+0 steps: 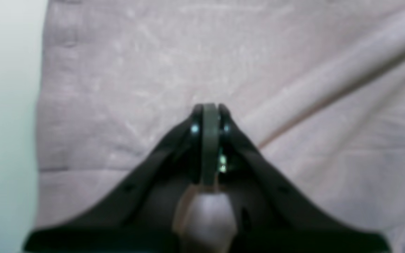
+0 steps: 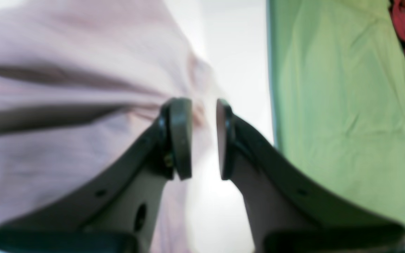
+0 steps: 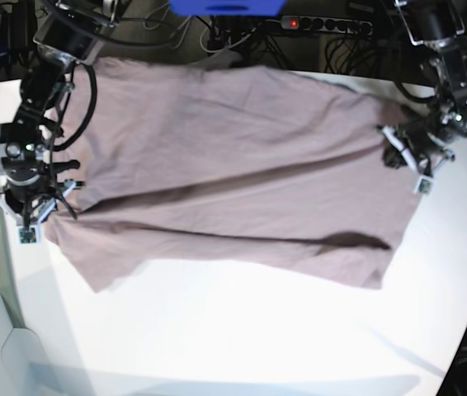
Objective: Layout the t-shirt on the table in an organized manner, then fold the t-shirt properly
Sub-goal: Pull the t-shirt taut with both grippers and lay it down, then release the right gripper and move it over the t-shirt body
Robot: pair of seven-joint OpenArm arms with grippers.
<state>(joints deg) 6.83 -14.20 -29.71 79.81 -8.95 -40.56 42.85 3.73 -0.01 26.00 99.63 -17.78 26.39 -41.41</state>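
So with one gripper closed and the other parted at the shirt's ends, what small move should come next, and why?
Probably close the right gripper on the t-shirt edge. Its jaws stand parted, with the cloth bunched just beside them over the table, while the left gripper looks already shut above the fabric at the opposite end. Creases and a dark fold still run across the shirt, so both ends likely need holding before it is pulled flat.

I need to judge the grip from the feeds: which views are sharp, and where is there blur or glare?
Left wrist view: soft all over, the shut left tool and t-shirt blurred. Right wrist view: blurred too, the table washed out. Base view: sharpest, with shadowed creases along the shirt.
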